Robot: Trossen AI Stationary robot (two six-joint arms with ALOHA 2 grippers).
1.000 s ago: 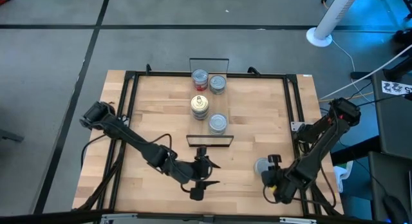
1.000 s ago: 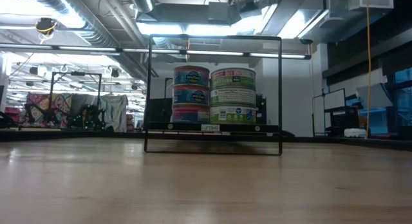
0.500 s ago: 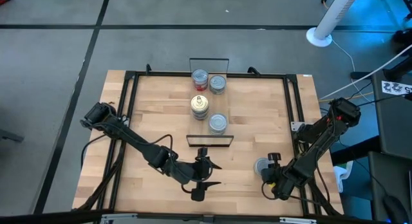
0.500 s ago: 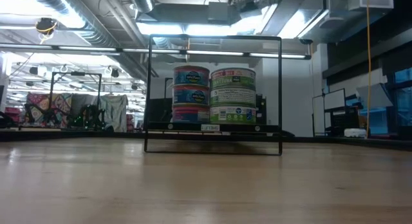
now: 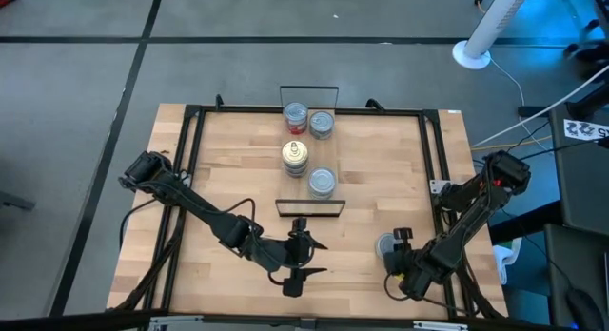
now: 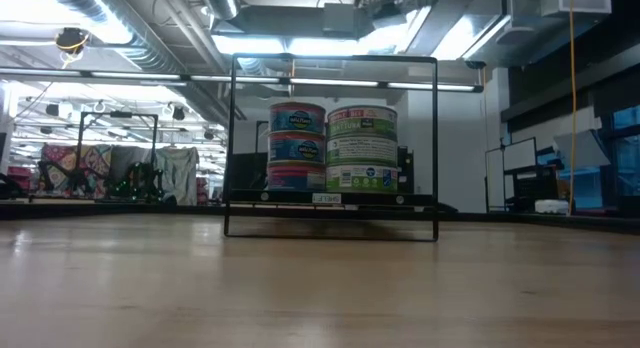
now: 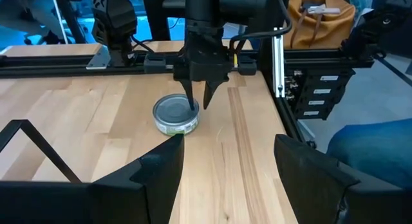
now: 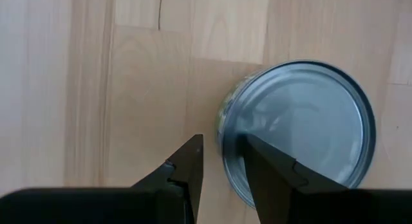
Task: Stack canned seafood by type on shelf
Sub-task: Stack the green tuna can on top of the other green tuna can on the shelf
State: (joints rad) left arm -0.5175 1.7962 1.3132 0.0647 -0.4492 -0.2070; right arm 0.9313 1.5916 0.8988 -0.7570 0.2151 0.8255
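A loose tin with a silver top (image 5: pixel 385 245) stands on the tabletop near the front right; it also shows in the left wrist view (image 7: pixel 175 113) and the right wrist view (image 8: pixel 299 130). My right gripper (image 8: pixel 221 154) points down at this tin's rim, its fingers a narrow gap apart, one over the lid and one outside the wall. My left gripper (image 5: pixel 297 259) is partly open and empty, level above the table in front of the shelf (image 5: pixel 310 141). On the shelf stand stacks of tins, among them one with a red label (image 5: pixel 296 113), one gold-topped (image 5: pixel 296 157) and green-labelled ones (image 6: pixel 362 148). My right gripper comes from above, pointing down, at the rim (image 8: pixel 223 130) of the loose tin on the side toward the table's front edge. One finger (image 8: pixel 270 166) stands over the lid, the other (image 8: pixel 183 163) outside. Whether they touch the tin I cannot tell. The tin stands upright on the table.
A black frame rail (image 5: pixel 433 150) runs along the table's edges. The shelf's near wire frame (image 5: pixel 310 207) stands just beyond my left gripper. Bare tabletop (image 5: pixel 228 169) lies left of the shelf.
My right arm has moved down a little, by the loose tin. The tin has stayed where it was.
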